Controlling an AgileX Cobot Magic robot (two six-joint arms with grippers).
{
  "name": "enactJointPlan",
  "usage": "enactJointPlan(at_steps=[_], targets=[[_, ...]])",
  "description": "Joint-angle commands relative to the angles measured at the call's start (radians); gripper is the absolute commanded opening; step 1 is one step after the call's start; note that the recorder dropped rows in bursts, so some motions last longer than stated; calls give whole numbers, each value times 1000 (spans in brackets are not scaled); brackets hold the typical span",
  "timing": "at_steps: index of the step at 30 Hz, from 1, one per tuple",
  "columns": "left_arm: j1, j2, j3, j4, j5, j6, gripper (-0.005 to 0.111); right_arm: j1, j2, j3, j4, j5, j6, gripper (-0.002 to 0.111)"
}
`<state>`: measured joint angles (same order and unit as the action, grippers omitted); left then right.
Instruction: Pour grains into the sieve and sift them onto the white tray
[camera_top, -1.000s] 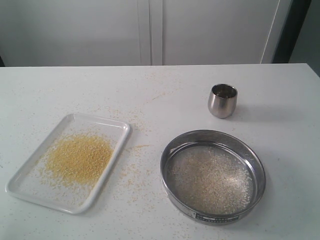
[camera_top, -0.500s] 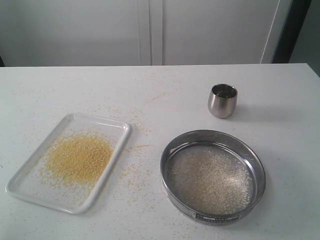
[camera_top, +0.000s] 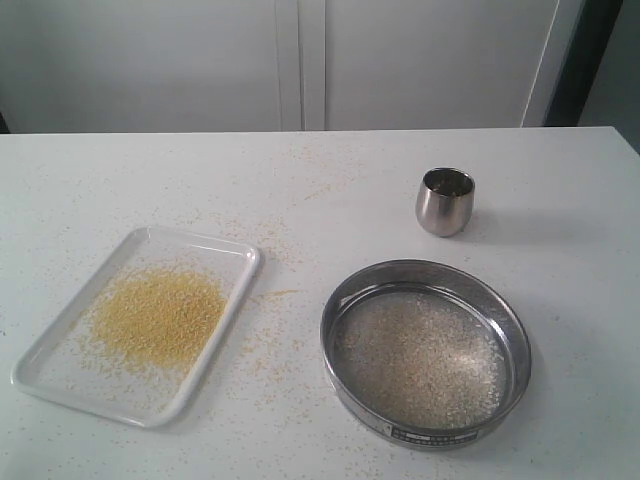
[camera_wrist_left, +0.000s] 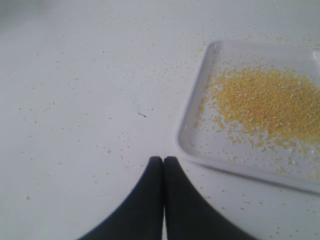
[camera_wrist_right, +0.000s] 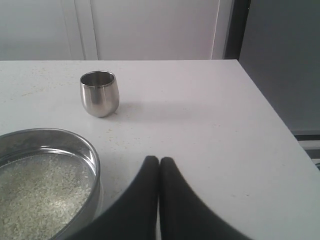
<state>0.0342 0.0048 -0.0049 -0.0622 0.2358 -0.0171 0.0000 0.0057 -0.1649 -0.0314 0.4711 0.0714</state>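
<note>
A white desk (camera_top: 150, 170) is seen from the front. On its left lies a flat glossy white rectangular tray (camera_top: 52, 372) holding a loose pile of fine yellow grains (camera_top: 160, 315). To its right, apart from it, sits a wide shallow round steel sieve (camera_top: 425, 272) with coarser whitish grains (camera_top: 420, 360) spread over its mesh. Behind the sieve stands a small rounded steel cup (camera_top: 445, 203), upright. Stray yellow specks dot the desk around the tray. The black left hand (camera_wrist_left: 163, 162) is near a tray corner, fingers pressed together, holding nothing. The black right hand (camera_wrist_right: 159, 162) is near the sieve, fingers likewise together and empty.
</note>
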Motion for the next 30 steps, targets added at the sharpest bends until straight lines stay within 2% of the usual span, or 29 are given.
enactJointPlan(at_steps=[1, 30], targets=[[3, -5, 5, -5, -3, -6, 0, -6, -6, 38, -31, -39, 5, 0], [3, -5, 5, -5, -3, -6, 0, -6, -6, 119, -31, -76, 5, 0]])
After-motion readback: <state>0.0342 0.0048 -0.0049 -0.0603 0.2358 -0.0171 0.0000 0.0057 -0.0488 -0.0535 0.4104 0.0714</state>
